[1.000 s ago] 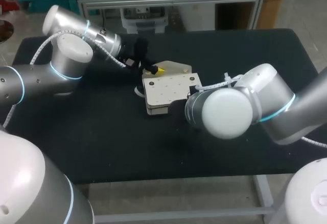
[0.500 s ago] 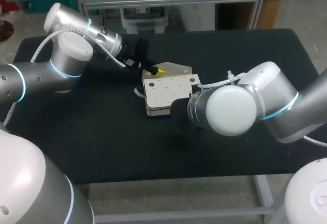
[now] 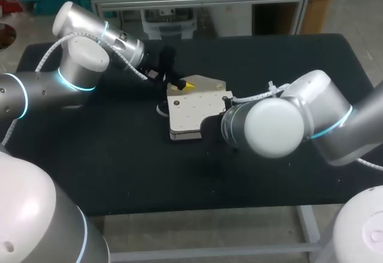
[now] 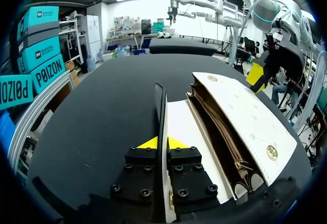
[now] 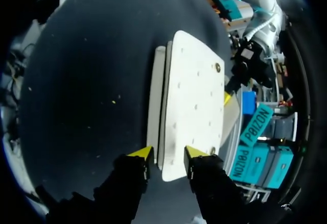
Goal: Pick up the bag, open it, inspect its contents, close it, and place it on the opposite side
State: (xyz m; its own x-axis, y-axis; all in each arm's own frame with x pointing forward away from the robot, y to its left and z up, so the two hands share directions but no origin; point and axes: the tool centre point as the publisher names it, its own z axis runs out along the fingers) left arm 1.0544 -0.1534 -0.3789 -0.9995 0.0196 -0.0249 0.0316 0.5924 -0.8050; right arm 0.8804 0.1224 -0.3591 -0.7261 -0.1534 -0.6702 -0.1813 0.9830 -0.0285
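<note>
The bag (image 3: 192, 110) is lying near the middle of the black surface (image 3: 108, 161), and both arms are meeting at it. The left arm (image 3: 78, 74) is coming in from 10 o'clock. The left jaws are pressing together on the thin flap (image 4: 181, 127) at the bag's 12 o'clock edge, I think to lift it away and let the inside show. The right arm (image 3: 281, 125) is reaching in from 3 o'clock and is hiding its own jaws in the head view. In the right wrist view the right jaws are standing apart around the bag's near end, one yellow tip on each side, and they seem to be pinching it. This is probably steadying the body while the flap is being pulled.

The bag is flat and rectangular, of cream, smooth, stiff-looking material with small round studs. Its open mouth is showing a brown lining (image 4: 214, 127), a zipper (image 4: 240, 165) and a gold snap (image 4: 272, 152).
</note>
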